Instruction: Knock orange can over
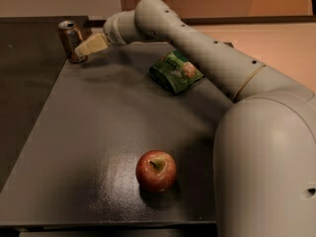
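The orange can (70, 40) stands at the far left corner of the dark table (98, 132), upright. It has an orange-brown body and a silver top. My gripper (85, 49) has pale yellow fingers and reaches in from the right, its tips in front of the can's right side at mid height. My white arm stretches from the lower right across the table to it.
A green snack bag (176, 71) lies flat at the back right of the table, under my arm. A red apple (156, 170) sits near the front edge. The table's left edge runs just beside the can.
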